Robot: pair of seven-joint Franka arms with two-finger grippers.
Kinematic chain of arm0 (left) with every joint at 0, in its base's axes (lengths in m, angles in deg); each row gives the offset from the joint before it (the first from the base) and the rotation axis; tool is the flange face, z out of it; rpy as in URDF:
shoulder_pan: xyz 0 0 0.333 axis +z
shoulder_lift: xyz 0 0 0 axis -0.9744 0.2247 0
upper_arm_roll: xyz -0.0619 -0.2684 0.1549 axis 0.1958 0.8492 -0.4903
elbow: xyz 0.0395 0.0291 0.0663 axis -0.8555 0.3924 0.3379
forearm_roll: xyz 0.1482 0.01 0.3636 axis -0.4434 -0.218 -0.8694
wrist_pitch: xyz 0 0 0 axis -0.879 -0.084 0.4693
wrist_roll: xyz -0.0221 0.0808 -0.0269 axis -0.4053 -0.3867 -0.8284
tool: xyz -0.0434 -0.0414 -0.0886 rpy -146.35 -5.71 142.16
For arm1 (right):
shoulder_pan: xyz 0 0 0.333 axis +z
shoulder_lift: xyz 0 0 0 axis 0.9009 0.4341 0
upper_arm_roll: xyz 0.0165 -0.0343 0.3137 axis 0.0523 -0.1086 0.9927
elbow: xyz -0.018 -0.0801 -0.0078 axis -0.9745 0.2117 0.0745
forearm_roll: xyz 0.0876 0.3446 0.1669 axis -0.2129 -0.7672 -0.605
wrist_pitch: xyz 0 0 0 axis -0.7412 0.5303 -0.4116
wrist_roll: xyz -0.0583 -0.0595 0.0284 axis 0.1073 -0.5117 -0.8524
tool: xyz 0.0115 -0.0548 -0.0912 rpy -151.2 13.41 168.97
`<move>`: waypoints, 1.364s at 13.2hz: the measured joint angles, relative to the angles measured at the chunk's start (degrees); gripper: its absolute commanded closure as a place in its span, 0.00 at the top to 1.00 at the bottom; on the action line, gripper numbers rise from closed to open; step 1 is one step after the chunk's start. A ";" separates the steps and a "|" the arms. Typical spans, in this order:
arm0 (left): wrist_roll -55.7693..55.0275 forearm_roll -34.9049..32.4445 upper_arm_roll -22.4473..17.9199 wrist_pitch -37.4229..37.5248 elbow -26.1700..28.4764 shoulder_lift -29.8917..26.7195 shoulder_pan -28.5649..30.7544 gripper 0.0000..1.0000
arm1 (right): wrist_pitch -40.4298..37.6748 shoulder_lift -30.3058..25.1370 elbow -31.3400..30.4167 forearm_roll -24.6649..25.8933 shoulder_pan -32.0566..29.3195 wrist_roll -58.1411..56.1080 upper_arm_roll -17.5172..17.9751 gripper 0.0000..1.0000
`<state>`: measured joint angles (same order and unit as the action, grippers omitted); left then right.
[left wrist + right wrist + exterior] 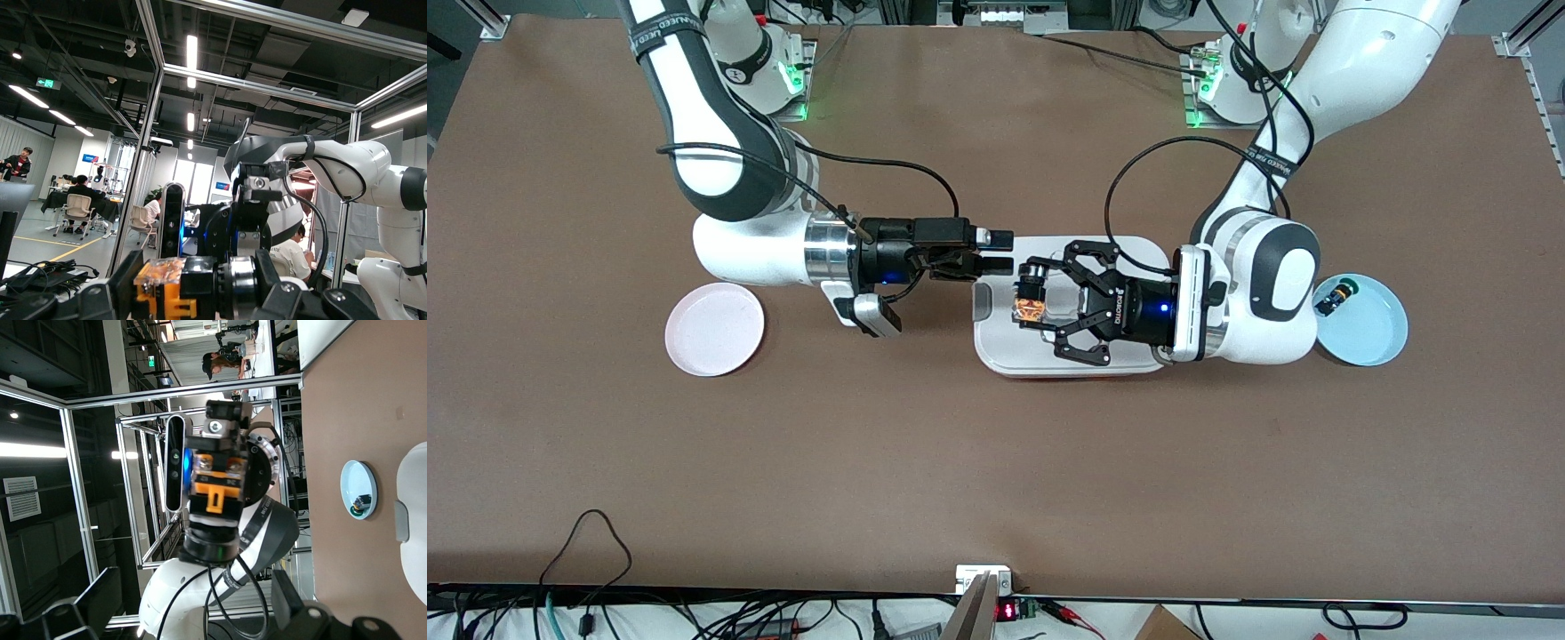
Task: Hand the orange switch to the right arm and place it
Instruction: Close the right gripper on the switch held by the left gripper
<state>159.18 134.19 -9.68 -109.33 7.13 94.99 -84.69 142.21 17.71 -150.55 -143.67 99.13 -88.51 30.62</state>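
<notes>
Handover step: left gripper point(1040, 307) clamps the orange switch point(1028, 310) above the white tray point(996, 351); right gripper point(996, 253), spread wide, must next enclose it.

Item count, as I read it from the operator station

I count two robot arms, each with one gripper: the left gripper point(1040, 300) and the right gripper point(996, 254). I count two switches: one orange switch point(1028, 308) and one black-and-blue switch point(1334, 295). I count two round plates, one pink plate point(714, 329) and one blue plate point(1371, 329), plus one white tray point(1005, 347).
</notes>
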 measured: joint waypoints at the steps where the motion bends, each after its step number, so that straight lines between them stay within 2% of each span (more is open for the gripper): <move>1: 0.00 -0.08 -0.02 0.01 0.00 0.05 -0.01 0.00 | 0.06 0.31 0.44 0.00 0.00 0.00 0.00 0.99; 12: 0.00 -0.66 0.04 0.03 0.22 0.20 -0.69 0.00 | 0.13 5.32 5.44 -0.04 -0.27 -0.06 -0.21 0.97; 14: 0.00 -0.66 0.06 0.03 0.22 0.21 -0.76 0.00 | 0.12 5.76 6.10 -0.04 -0.27 -0.06 -0.21 0.89; 18: 0.00 -0.66 0.07 0.03 0.22 0.22 -0.79 0.00 | 0.10 5.90 6.33 -0.05 -0.37 -0.59 -0.24 0.64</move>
<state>159.18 133.53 -9.61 -109.30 7.35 95.21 -85.48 142.31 23.61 -144.22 -143.72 98.75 -89.10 30.37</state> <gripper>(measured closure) 0.282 0.216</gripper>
